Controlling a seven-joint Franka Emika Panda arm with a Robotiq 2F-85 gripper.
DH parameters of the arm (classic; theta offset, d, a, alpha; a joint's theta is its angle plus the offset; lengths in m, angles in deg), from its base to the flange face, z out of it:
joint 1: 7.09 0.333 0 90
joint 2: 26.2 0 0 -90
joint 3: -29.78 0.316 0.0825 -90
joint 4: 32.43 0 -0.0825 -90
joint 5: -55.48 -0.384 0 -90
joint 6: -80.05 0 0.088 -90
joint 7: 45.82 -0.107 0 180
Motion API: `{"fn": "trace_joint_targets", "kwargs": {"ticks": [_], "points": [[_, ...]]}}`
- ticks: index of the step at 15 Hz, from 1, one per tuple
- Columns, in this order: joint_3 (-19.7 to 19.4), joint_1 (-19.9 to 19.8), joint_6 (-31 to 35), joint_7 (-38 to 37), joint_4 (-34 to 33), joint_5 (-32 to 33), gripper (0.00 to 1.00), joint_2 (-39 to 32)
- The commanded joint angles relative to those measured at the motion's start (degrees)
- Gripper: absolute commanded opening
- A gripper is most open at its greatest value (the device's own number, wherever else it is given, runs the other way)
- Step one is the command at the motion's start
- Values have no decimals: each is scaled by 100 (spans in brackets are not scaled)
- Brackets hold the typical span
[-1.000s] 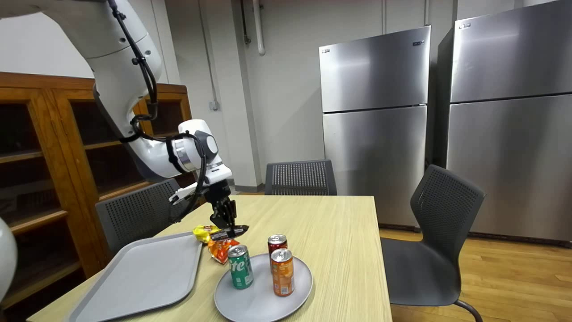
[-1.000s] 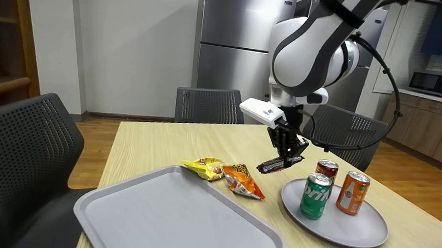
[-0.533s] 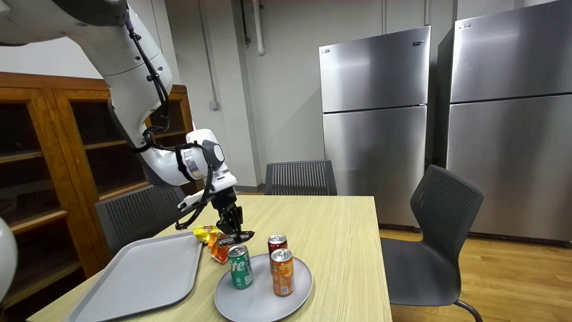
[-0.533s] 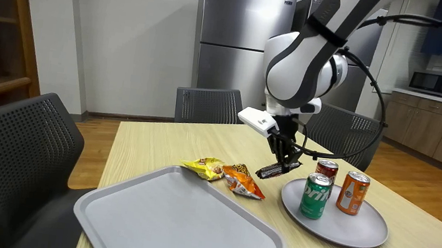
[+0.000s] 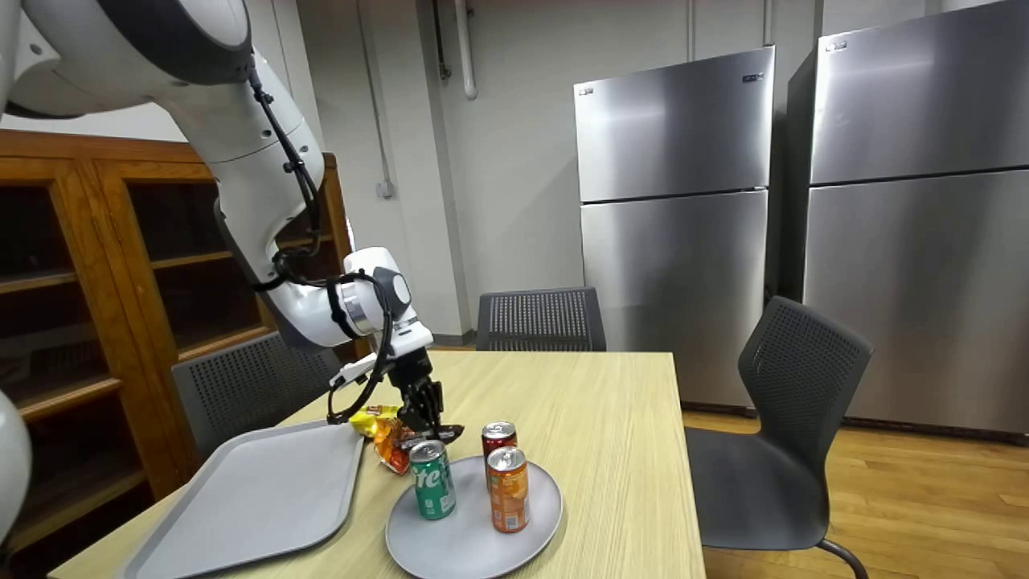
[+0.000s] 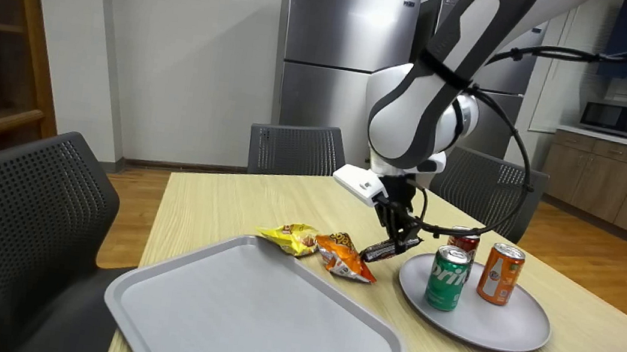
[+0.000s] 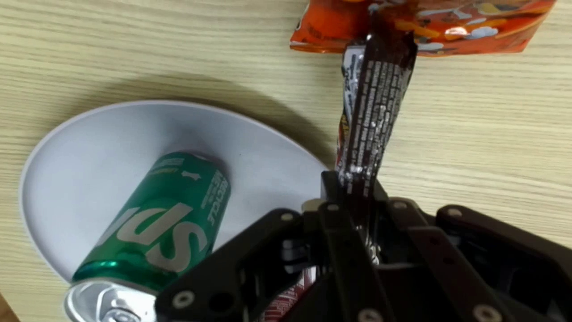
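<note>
Claw (image 7: 355, 188) nearly closed, pinching dark-wrapped bar (image 7: 376, 112), green can (image 7: 158, 219) lettered "Sp", "RECYCLE"

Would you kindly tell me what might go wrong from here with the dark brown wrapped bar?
The black claw pinches the dark brown wrapped bar with both ends jutting out, so it may swivel or slip.
One end overlaps the glossy orange snack bag in the wrist view; contact is unclear, but lowering it might shift the bag.
The green metal can stands upright on the round grey plate near the claw, so a sideways move could topple it.
</note>
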Motion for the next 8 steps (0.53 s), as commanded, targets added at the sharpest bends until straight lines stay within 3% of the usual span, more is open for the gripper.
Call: {"fn": "trace_joint_targets", "kwargs": {"ticks": [1,3,4,5,6,8], "points": [[-36,48,-61,-77,-315,12,4,-263],[-36,53,-77,-55,-381,-4,4,-338],[-33,55,-80,-43,-399,-14,12,-357],[-36,66,-74,-47,-407,-15,40,-361],[-31,74,-73,-42,-408,-21,40,-352],[-33,112,-75,-54,-396,-8,50,-301]]}}
